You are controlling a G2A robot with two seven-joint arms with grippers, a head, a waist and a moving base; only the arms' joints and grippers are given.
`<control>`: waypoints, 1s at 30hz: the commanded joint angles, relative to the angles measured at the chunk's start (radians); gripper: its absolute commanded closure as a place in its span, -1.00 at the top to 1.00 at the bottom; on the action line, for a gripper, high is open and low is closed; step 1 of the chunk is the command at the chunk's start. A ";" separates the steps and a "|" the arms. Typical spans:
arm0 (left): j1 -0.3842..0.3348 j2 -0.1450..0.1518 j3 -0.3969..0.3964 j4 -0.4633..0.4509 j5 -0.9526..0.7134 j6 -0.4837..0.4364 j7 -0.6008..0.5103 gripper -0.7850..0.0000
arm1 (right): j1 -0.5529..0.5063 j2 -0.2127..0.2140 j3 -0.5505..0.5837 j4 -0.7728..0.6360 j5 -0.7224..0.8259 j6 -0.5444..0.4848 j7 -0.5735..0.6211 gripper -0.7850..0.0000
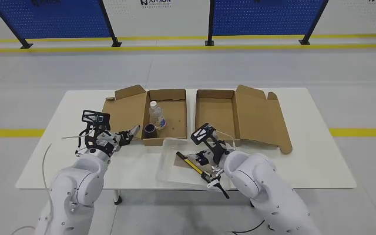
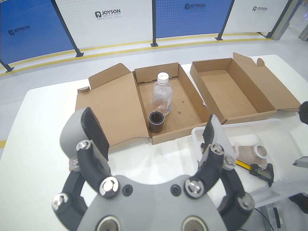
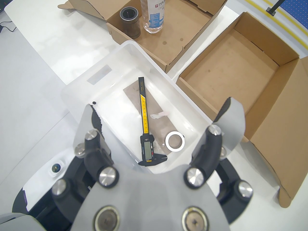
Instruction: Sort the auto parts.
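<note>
Right now a big white table (image 1: 305, 164) holds two brown cardboard boxes side by side, both with their lids folded back. The left box (image 2: 182, 111) has two things in it. The right box (image 3: 231, 73) shows its bare brown floor. A clear plastic bin (image 3: 79, 92) sits just in front of the two boxes.

The left gripper (image 2: 150, 116) hangs over the table near the left box, jaws wide apart and holding nothing. The right gripper (image 3: 160, 104) hangs over the near end of the bin, jaws also wide apart and holding nothing.

A clear bottle (image 2: 162, 94) with a white cap stands upright in the left box. A black and yellow caliper (image 3: 144, 111) with a small screen lies flat in the bin. A short black tube (image 2: 156, 122) stands just beside the bottle. A shiny silver ring (image 3: 175, 141) lies flat near the caliper's head.
</note>
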 commanded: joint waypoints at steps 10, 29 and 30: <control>0.000 0.000 0.000 0.000 0.000 0.000 0.000 1.00 | 0.000 -0.001 -0.001 0.010 0.034 -0.039 -0.036 1.00; 0.000 0.000 0.000 0.000 0.000 0.000 0.000 1.00 | 0.228 -0.075 -0.190 0.270 0.153 0.104 0.273 1.00; 0.000 0.000 0.000 0.000 0.000 0.000 0.000 1.00 | 0.231 -0.077 -0.196 0.288 0.152 0.109 0.283 1.00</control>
